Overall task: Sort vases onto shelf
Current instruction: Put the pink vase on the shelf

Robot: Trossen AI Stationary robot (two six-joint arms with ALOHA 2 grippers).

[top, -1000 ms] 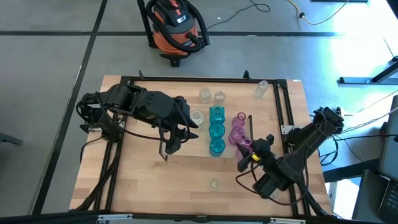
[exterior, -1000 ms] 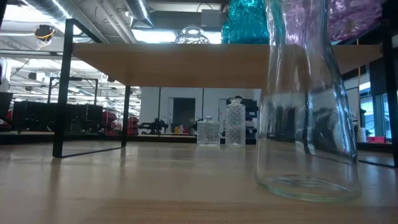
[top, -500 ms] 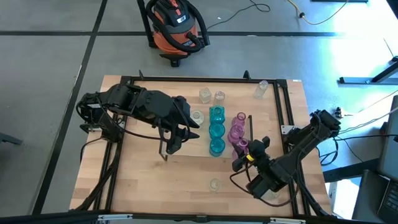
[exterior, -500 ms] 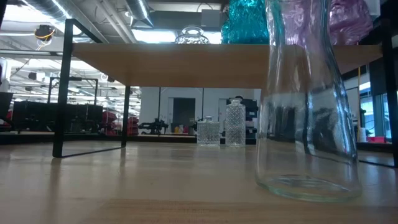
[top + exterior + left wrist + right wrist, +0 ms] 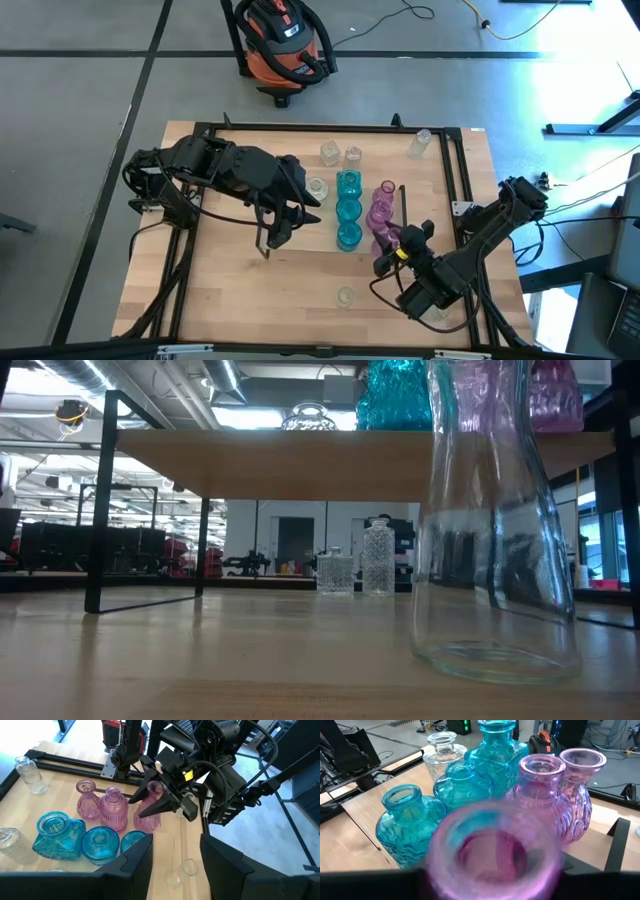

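Your right gripper (image 5: 150, 802) is letting go.
Jaws have spread around the third pink vase (image 5: 150, 810), now standing beside the teal vases (image 5: 348, 210) on the shelf (image 5: 315, 240); left gripper (image 5: 272, 238) hangs half-open, empty.

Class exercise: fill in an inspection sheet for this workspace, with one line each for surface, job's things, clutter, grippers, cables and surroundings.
Surface: wooden table with black rails; the shelf stands on it.
Job's things: three teal vases and three pink vases in rows on the shelf, one clear vase beside them; five clear vases off the shelf.
Clutter: nothing seen.
Grippers: right gripper at the nearest pink vase, jaws astride it; left gripper over the shelf's left end, open, empty.
Cables: cords on the floor.
Surroundings: orange vacuum cleaner behind the table.
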